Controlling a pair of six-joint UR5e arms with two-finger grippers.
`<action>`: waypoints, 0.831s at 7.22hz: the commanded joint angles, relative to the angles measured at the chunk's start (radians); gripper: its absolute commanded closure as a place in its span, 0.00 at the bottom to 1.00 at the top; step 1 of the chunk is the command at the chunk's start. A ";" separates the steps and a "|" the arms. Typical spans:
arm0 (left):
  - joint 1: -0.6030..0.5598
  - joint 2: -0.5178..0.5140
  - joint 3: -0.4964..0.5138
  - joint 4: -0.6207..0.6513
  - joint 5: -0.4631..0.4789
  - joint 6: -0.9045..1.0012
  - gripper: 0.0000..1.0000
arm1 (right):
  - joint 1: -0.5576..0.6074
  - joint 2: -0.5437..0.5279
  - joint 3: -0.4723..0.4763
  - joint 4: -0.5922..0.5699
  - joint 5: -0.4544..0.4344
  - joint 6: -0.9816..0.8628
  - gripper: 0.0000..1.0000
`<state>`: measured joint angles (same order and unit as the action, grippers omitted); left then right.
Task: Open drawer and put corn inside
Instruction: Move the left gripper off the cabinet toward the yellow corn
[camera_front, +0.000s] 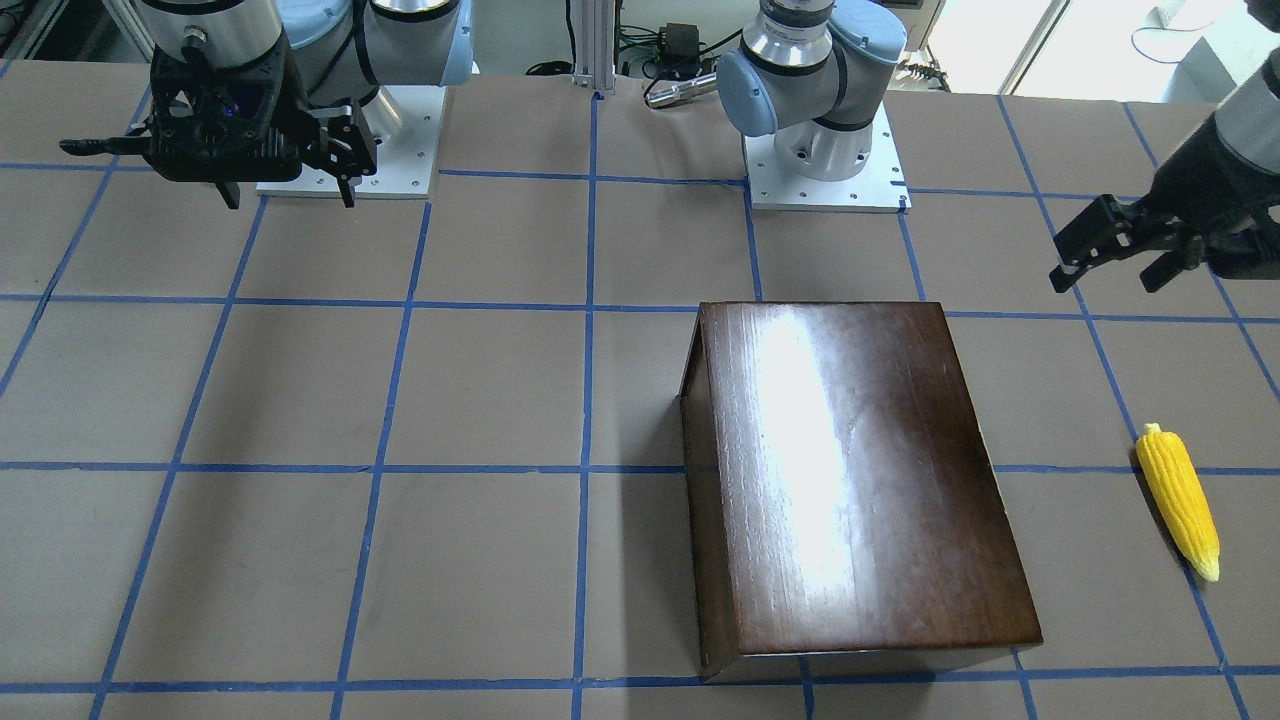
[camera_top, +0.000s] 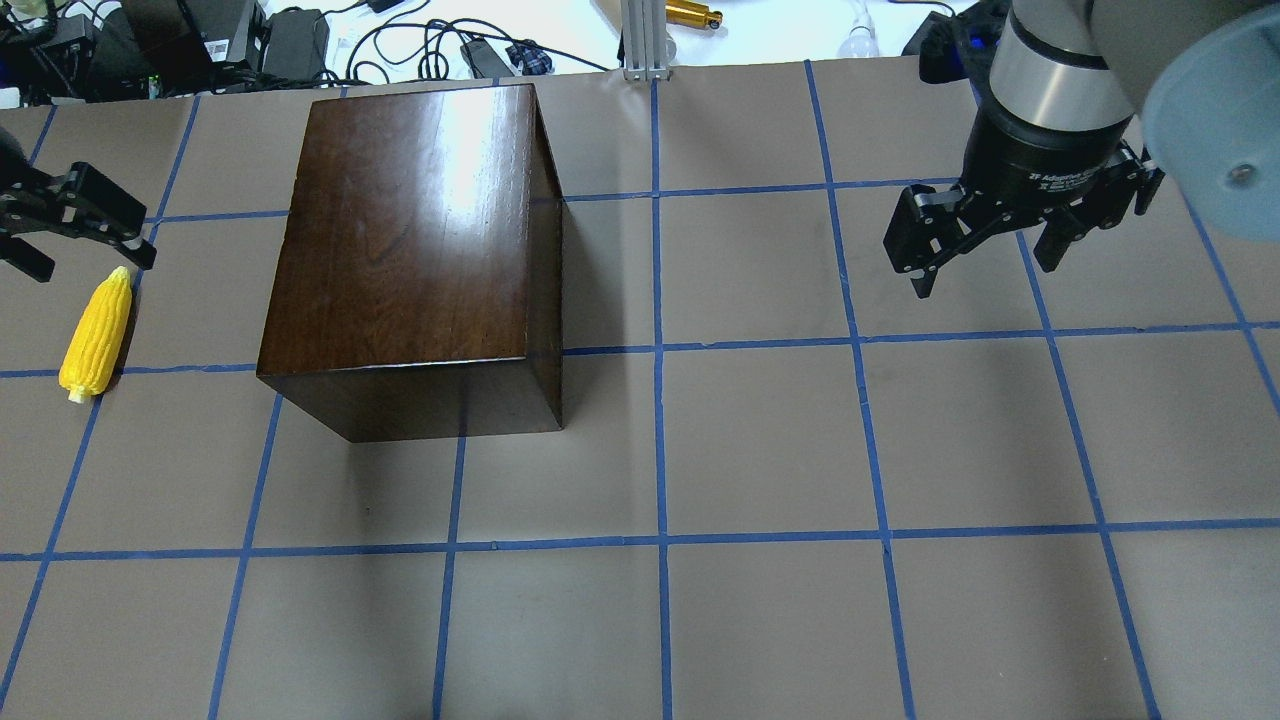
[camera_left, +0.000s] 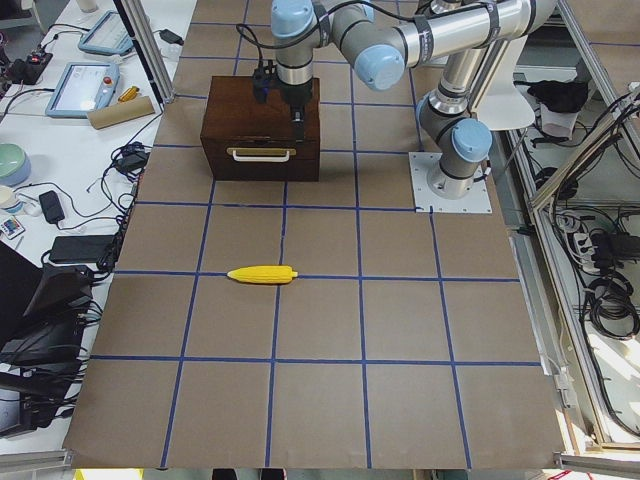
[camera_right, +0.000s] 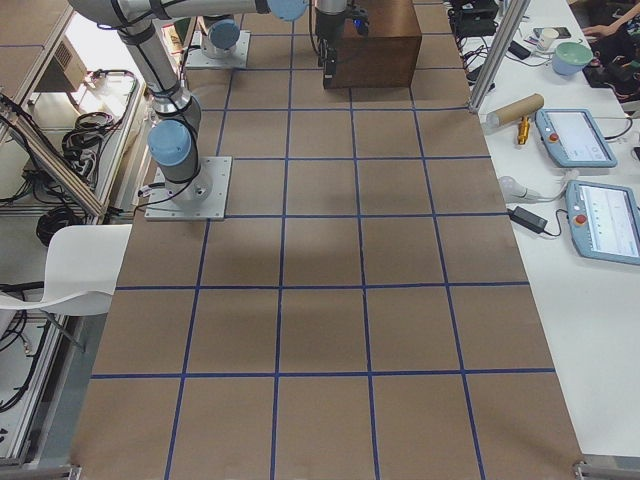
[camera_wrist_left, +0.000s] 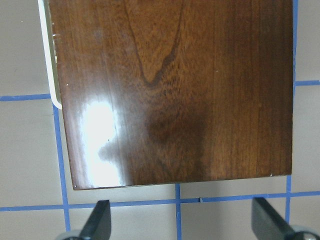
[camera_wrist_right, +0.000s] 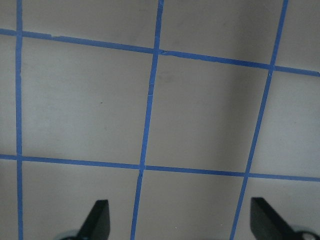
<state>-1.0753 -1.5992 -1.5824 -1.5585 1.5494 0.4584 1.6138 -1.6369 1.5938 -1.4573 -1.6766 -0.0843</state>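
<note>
The dark-brown wooden box (camera_top: 410, 230) stands on the table. Its drawer (camera_left: 262, 165) is shut, and the front panel with a pale pull (camera_left: 262, 153) faces the robot's left end. The yellow corn (camera_top: 97, 335) lies flat on the table to the box's left in the top view, to its right in the front view (camera_front: 1178, 500) and below it in the left side view (camera_left: 262, 273). My left gripper (camera_top: 90, 262) is open and empty, raised near the corn's far tip; its wrist view shows the box top (camera_wrist_left: 175, 90). My right gripper (camera_top: 985, 265) is open and empty, hovering over bare table far right of the box.
Blue tape lines grid the brown table cover (camera_top: 760, 440). Both arm bases (camera_front: 825, 165) stand at the robot's edge. Cables, tablets and an aluminium post (camera_top: 640, 40) sit beyond the table's far edge.
</note>
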 joint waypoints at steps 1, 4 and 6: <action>0.049 -0.094 0.022 0.058 0.047 0.069 0.00 | 0.000 -0.001 0.000 0.000 0.000 0.000 0.00; 0.043 -0.252 0.009 0.144 0.040 0.052 0.00 | 0.000 0.000 0.000 0.000 0.000 0.000 0.00; 0.038 -0.326 0.010 0.195 0.038 0.051 0.00 | 0.000 -0.001 0.000 0.000 0.000 0.000 0.00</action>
<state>-1.0330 -1.8800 -1.5731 -1.3889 1.5883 0.5110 1.6137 -1.6378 1.5938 -1.4573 -1.6766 -0.0843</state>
